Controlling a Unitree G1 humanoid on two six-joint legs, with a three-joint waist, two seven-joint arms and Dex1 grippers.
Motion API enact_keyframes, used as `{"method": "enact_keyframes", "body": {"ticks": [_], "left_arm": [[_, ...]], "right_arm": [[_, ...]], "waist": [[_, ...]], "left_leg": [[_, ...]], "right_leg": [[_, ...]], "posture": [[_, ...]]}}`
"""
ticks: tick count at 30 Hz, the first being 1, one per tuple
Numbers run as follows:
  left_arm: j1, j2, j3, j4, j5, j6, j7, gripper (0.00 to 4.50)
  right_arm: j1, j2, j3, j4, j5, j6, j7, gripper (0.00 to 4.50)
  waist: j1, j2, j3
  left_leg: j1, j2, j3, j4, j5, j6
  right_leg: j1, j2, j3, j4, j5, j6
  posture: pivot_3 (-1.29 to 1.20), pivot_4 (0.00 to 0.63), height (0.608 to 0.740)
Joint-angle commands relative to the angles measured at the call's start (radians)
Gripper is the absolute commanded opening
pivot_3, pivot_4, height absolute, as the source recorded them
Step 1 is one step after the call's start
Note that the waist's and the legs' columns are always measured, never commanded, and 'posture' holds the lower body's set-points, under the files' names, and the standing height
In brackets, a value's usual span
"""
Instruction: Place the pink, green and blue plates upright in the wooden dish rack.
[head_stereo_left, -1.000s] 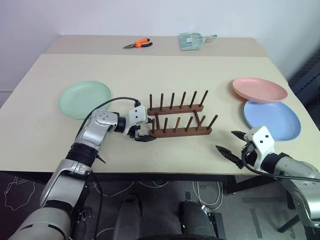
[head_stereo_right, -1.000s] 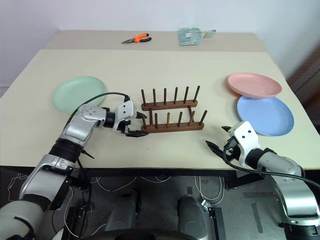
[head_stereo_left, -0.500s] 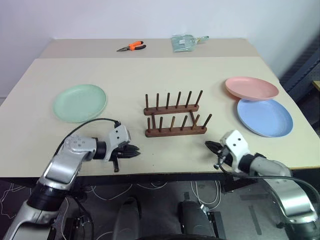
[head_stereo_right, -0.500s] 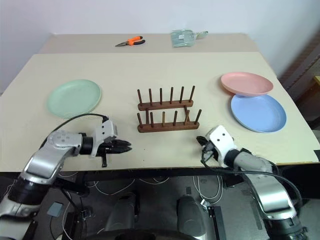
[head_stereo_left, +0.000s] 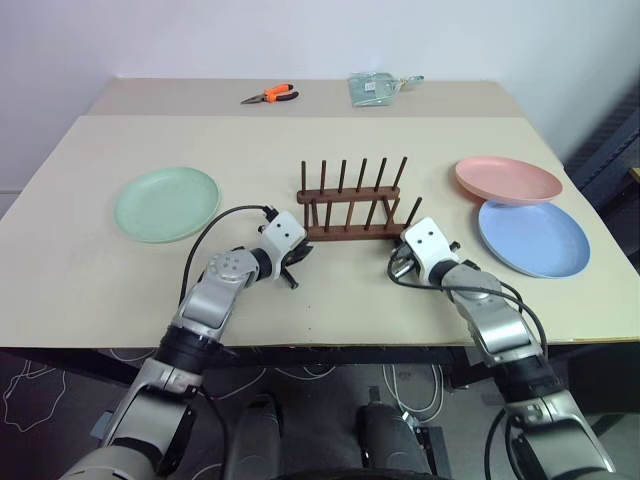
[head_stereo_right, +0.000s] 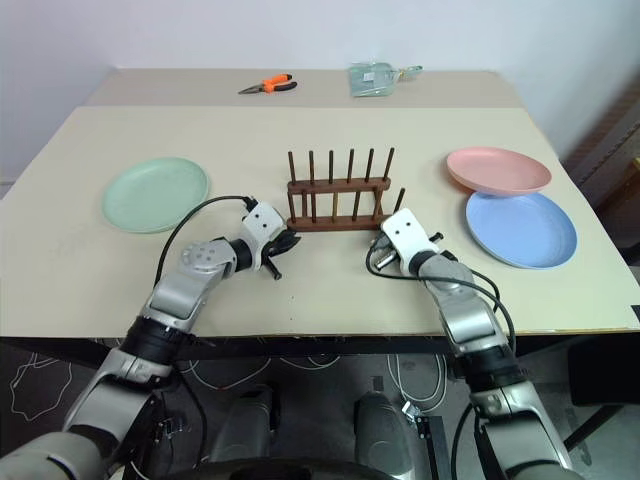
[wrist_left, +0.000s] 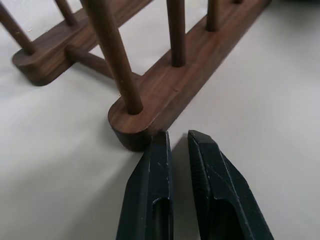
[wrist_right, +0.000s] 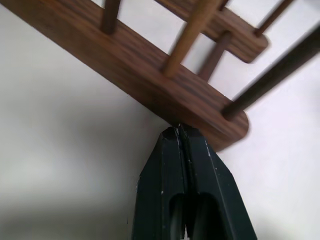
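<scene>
I see silver-grey metal arms with black joint bands, each ending in a white boxy wrist housing. A black cable loops over each forearm. The left gripper (wrist_left: 176, 136) and right gripper (wrist_right: 180, 131) have matte black, wedge-shaped fingers (faintly scuffed).

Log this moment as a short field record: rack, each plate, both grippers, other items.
rack: wooden dish rack mid-table, holding no plates
green plate: green plate flat on the table, on the robot's left
pink plate: pink plate on the right, its near rim over the blue plate
blue plate: blue plate flat, nearest the right edge
left gripper: left gripper nearly shut, tips at the rack's left end, holding nothing
right gripper: right gripper shut, tips against the rack's near rail
other: orange pliers and a clear bag at the far edge
</scene>
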Motion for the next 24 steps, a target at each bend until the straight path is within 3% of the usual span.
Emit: {"method": "enact_keyframes", "body": {"ticks": [1,6,7,9,14,19,21,24], "left_arm": [[-0.018,-0.008,0.002,0.12,0.047,-0.022,0.054,0.56],[-0.047,-0.012,0.005,0.177,0.049,-0.063,0.061,0.56],[-0.043,-0.008,0.009,0.166,0.041,-0.063,0.053,0.52],[-0.024,0.002,0.018,0.113,0.018,-0.051,0.027,0.5],[0.056,0.033,0.026,-0.087,-0.033,-0.042,-0.052,0.5],[0.109,0.048,0.006,-0.259,-0.1,-0.016,-0.163,0.5],[0.106,0.034,0.004,-0.332,-0.151,0.033,-0.203,0.5],[0.1,0.03,0.001,-0.386,-0.179,0.075,-0.227,0.5]], "right_arm": [[-0.054,0.017,-0.01,0.078,-0.025,-0.049,-0.031,0.0],[-0.073,0.007,-0.023,0.095,-0.014,-0.072,0.007,0.0],[-0.055,-0.015,-0.024,0.064,-0.016,-0.072,0.029,0.24],[-0.011,-0.086,-0.036,-0.029,-0.041,-0.084,0.057,0.81],[0.052,-0.29,-0.153,-0.253,-0.043,-0.097,0.122,3.17],[0.042,-0.482,-0.137,-0.19,-0.15,-0.163,0.19,3.17],[-0.03,-0.541,-0.048,0.011,-0.281,-0.252,0.144,3.17],[-0.139,-0.543,0.024,0.232,-0.371,-0.341,0.075,3.17]], "waist": [[0.0,0.0,0.0],[-0.001,0.0,0.0],[-0.001,0.0,0.0],[0.001,0.0,0.0],[-0.002,0.003,0.002],[0.0,0.003,0.002],[0.001,0.003,0.002],[0.0,0.002,0.003]], "left_leg": [[0.0,0.0,0.0,0.0,0.0,0.0],[0.0,0.0,0.0,-0.001,0.0,0.0],[0.0,0.0,0.0,-0.001,0.0,0.0],[0.0,0.0,0.0,-0.002,0.0,0.0],[-0.005,0.0,0.001,-0.004,0.0,-0.001],[-0.005,0.0,0.001,-0.004,0.0,-0.001],[-0.006,0.0,0.001,-0.003,0.0,-0.001],[-0.006,-0.001,0.002,-0.002,0.0,-0.001]], "right_leg": [[0.0,0.0,0.0,0.0,0.0,0.0],[0.0,0.0,0.0,0.0,-0.001,0.001],[0.0,0.0,0.0,0.0,-0.001,0.001],[0.0,0.0,0.0,0.0,-0.001,0.002],[-0.006,0.0,0.0,0.0,-0.002,0.003],[-0.006,0.0,0.0,0.0,-0.002,0.003],[-0.006,-0.001,0.0,-0.002,-0.002,0.003],[-0.006,-0.001,0.0,-0.002,-0.002,0.002]], "posture": [[0.0,0.15,0.74],[0.0,0.15,0.74],[0.0,0.15,0.74],[0.0,0.15,0.74],[0.0,0.15,0.74],[0.0,0.15,0.74],[0.0,0.15,0.74],[0.0,0.15,0.74]]}}
